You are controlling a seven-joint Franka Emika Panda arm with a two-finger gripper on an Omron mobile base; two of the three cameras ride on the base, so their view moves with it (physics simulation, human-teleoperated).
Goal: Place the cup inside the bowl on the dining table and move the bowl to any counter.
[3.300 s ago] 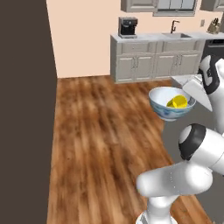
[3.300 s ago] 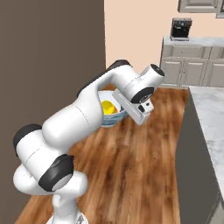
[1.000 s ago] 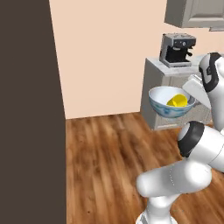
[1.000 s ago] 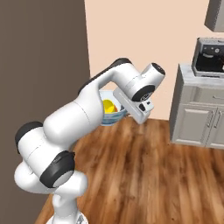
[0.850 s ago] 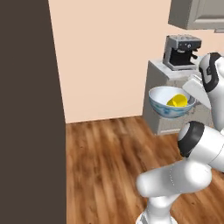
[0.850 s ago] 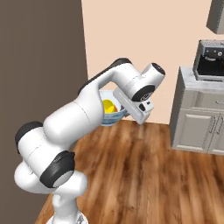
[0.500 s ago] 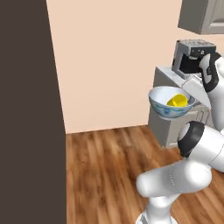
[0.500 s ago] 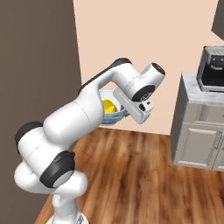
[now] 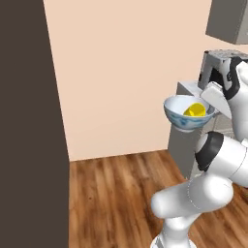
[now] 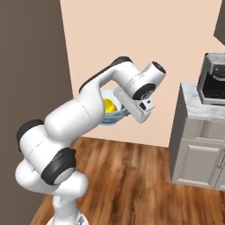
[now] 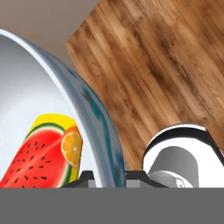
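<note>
So the bowl is up in the air, well above the wooden floor, carried level at about the height of the marble top of the counter that stands off to one side of it. The tool is clamped on the bowl's rim: in the hand view one dark finger sits inside the white wall and the other outside the blue-grey patterned wall, with the rim pinched between them.

Inside the bowl lies the cup, yellow, tipped over on its side against the inner wall, nearer the tool than the far rim. Up close in the hand view the cup shows a watermelon and orange-slice picture on its side, and it rests right beside the inner finger. From the right base view the cup peeks out as a yellow patch with a touch of red, and the bowl sits tucked behind the white forearm, partly hidden by it.

Beyond the bowl there is a plain peach wall. The counter with its beige panelled cabinet stands just past the bowl, not touching it, and a dark coffee machine sits on that top. A dark tall panel stands on the far side of the bowl from the counter.
</note>
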